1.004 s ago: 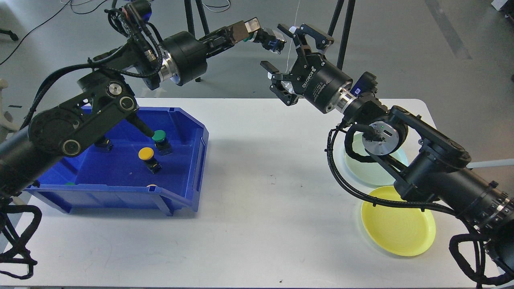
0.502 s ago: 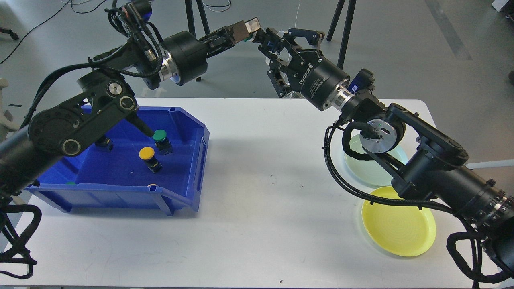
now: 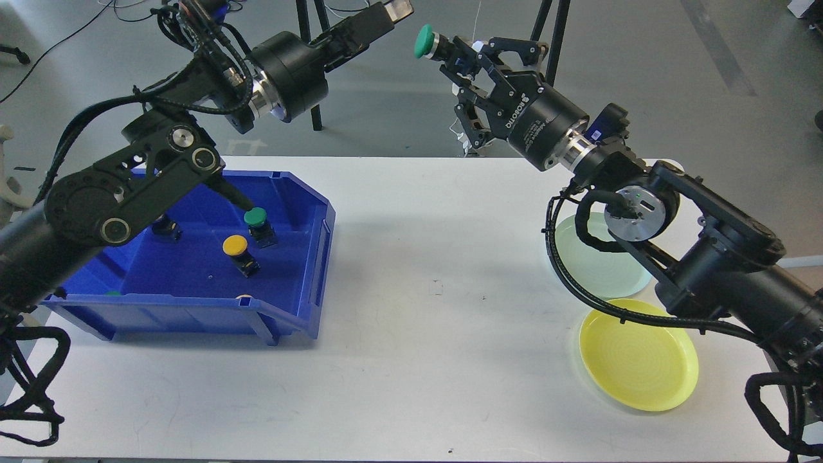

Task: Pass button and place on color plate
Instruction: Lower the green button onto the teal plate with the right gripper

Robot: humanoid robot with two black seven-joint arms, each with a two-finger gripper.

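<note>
My right gripper [image 3: 458,53] is shut on a green-capped button [image 3: 424,41] and holds it high above the far edge of the table. My left gripper [image 3: 393,9] is up at the top edge of the view, to the left of that button, apart from it and empty. A pale green plate [image 3: 598,265] and a yellow plate [image 3: 640,361] lie on the table's right side, partly behind my right arm.
A blue bin [image 3: 321,257] stands at the left. It holds a green button [image 3: 256,217], a yellow button [image 3: 235,245] and others hidden under my left arm. Tripod legs [image 3: 546,38] stand behind the white table [image 3: 437,334].
The green button has passed from my left gripper to my right. The left gripper has drawn back up and left; the right has closed on the button and lifted it slightly right.
</note>
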